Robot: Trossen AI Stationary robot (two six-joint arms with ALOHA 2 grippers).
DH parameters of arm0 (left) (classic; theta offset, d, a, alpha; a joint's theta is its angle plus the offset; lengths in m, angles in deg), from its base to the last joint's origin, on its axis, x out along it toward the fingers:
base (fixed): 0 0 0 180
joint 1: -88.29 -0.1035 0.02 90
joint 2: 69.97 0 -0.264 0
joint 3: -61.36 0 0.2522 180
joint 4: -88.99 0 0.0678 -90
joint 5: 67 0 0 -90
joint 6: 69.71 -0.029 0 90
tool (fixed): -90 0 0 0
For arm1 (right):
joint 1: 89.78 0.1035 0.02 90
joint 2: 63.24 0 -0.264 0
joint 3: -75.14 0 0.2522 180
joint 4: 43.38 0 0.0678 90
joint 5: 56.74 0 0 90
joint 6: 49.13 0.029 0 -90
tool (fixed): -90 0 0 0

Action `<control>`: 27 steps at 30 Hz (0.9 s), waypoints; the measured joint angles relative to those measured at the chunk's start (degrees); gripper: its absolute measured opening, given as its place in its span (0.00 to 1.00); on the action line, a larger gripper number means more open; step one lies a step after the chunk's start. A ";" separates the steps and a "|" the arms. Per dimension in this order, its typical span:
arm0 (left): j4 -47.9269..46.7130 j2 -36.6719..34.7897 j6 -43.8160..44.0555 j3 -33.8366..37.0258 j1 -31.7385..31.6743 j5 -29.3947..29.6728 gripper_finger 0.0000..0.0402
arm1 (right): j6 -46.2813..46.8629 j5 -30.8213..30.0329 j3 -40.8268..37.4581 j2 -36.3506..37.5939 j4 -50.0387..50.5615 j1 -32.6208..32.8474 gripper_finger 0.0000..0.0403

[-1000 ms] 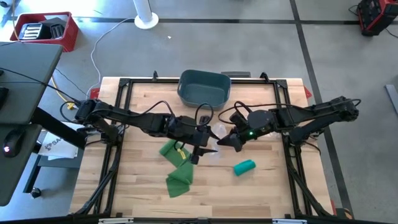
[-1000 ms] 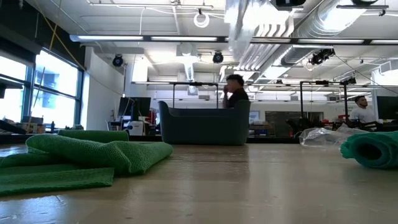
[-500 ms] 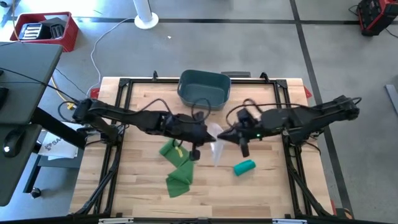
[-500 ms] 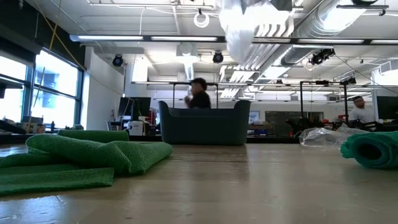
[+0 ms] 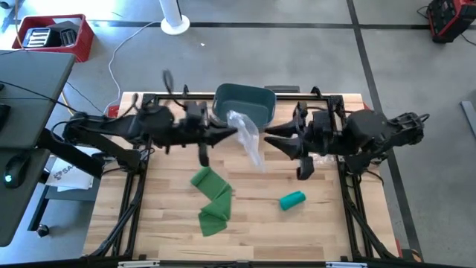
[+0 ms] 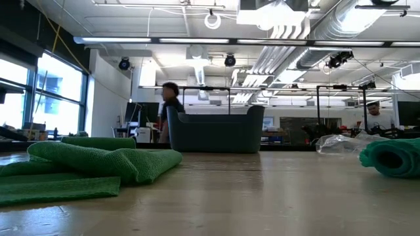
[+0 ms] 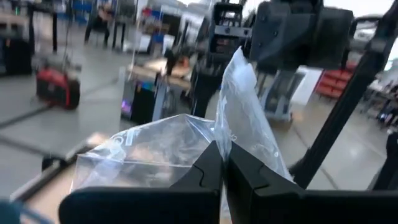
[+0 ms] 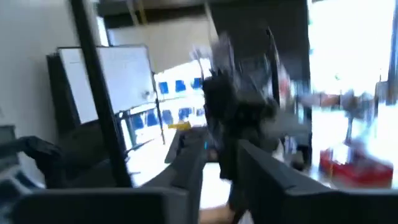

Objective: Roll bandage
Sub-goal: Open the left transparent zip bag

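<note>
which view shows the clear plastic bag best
The left wrist view: the plastic bag fills it, pinched in the left gripper. The high view shows it hanging small beside the bin. The low view does not show it; the right wrist view shows none.

Right wrist view blurred; person [image 6: 169, 105] half hidden behind bin [image 6: 215, 129].

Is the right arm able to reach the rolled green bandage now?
Probably yes. The right gripper holds nothing, and the rolled green bandage lies uncovered on the table just below it. The plastic bag hangs from the left gripper.
</note>
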 joint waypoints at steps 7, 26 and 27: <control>7.31 -1.69 -3.95 0.00 0.05 0.14 0.00 | -18.62 -11.91 10.89 -11.04 -2.12 -1.02 0.44; 8.13 -2.34 -10.45 0.02 3.64 5.48 0.00 | -14.60 -25.30 22.78 -19.42 10.55 0.77 0.01; 7.68 -2.61 -11.33 0.02 3.80 5.27 0.01 | -14.56 -25.32 23.24 -19.42 11.36 0.96 0.01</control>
